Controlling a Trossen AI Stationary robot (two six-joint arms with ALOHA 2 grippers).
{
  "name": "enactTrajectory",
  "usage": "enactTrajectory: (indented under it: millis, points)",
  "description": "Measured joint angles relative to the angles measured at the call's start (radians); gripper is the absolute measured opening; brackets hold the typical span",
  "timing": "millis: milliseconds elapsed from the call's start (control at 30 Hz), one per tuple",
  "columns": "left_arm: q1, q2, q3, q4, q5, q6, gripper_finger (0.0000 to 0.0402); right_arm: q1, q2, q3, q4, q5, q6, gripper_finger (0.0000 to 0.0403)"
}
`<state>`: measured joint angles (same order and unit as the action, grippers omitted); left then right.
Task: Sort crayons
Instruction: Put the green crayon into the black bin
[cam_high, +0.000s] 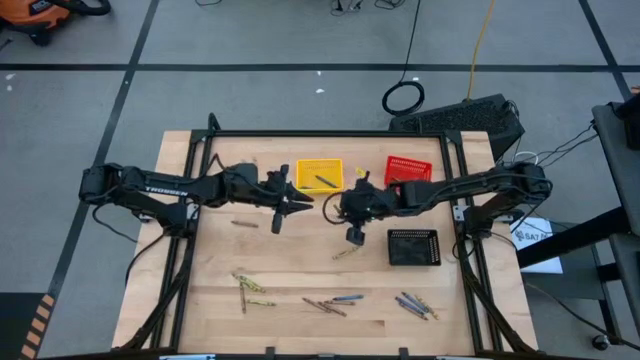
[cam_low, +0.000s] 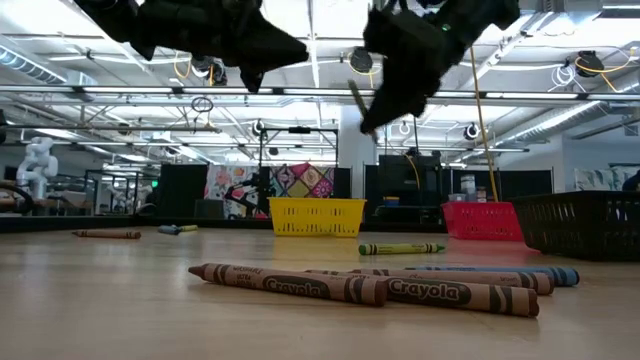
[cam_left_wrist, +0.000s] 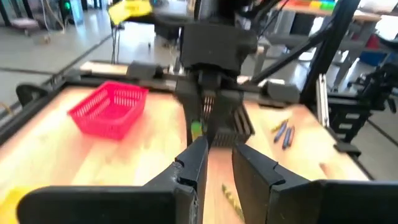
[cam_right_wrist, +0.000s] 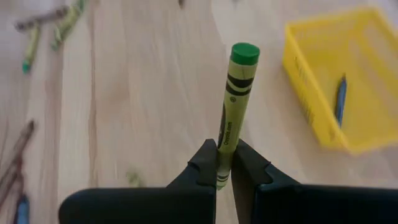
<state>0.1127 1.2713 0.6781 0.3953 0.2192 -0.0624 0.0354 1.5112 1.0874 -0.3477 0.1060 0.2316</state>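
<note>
My right gripper (cam_right_wrist: 225, 163) is shut on a yellow-green crayon (cam_right_wrist: 235, 99) above the middle of the table, next to the yellow basket (cam_right_wrist: 317, 112), in which a blue crayon (cam_right_wrist: 339, 99) lies. My left gripper (cam_left_wrist: 219, 163) stands open and holds nothing. It faces the right gripper (cam_high: 333, 211) from the left, a short gap away. More crayons lie flat on the wood: a yellow-green group (cam_high: 252, 287), brown ones (cam_high: 325, 305), blue ones (cam_high: 415, 305), and a single one (cam_high: 245, 223) at the left. My right gripper pinches the yellow-green crayon between its two fingers near one end (cam_right_wrist: 223, 144), and that end shows a little beyond them. The fingers slant down toward the table's left and the crayon stands across them at an angle. The crayon sticks up from between the fingers, flat end (cam_right_wrist: 244, 53) upward, clear of the table.
The yellow basket (cam_high: 320, 175) and the red basket (cam_high: 408, 170) stand at the far middle. A black basket (cam_high: 413, 247) sits right of centre, under the right arm. A lone crayon (cam_high: 347, 252) lies below the right gripper. Bare wood lies between the grippers and the near crayon groups.
</note>
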Motion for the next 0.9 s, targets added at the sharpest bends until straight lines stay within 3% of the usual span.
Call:
enactTrajectory:
  millis: [433, 900]
  points:
    - [0.003, 0.0, 0.0, -0.076, -0.04, 0.0, 0.0078, 0.087, -0.096, 0.0, -0.355, -0.005, 0.185, 0.0002]
    - [0.003, 0.0, 0.0, -0.157, -0.041, -0.003, 0.0077, 0.17, -0.1, 0.0, -0.775, -0.063, 0.361, 0.0003]
